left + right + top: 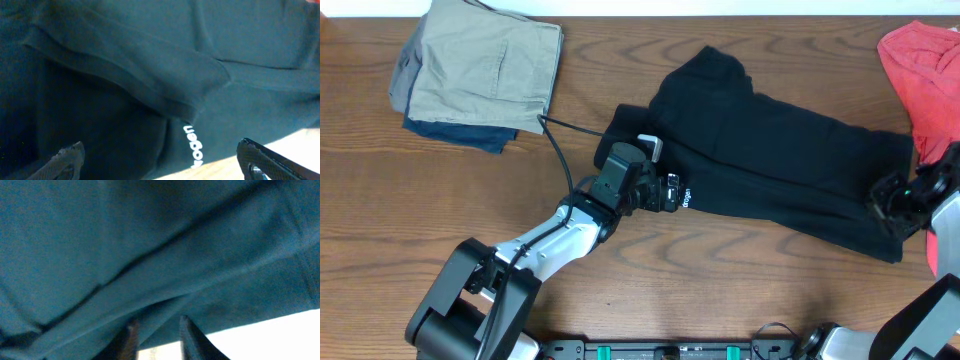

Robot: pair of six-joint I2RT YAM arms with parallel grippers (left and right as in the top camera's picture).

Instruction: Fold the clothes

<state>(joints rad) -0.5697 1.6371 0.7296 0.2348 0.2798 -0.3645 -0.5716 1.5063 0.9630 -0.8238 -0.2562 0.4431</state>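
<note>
Table (720, 290): brown wood.
Middle: black T-shirt (770, 150), spread lengthwise.
Far left: folded pile (480, 70), khaki over navy.
Right edge: red garment (920, 70).

black T-shirt (770, 165), partly folded, lying diagonally on table

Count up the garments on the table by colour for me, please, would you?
1 black T-shirt
1 red garment
1 khaki garment, topping the folded stack
1 navy garment, under it
Total: 4 visible; the stack may hide more.
</note>
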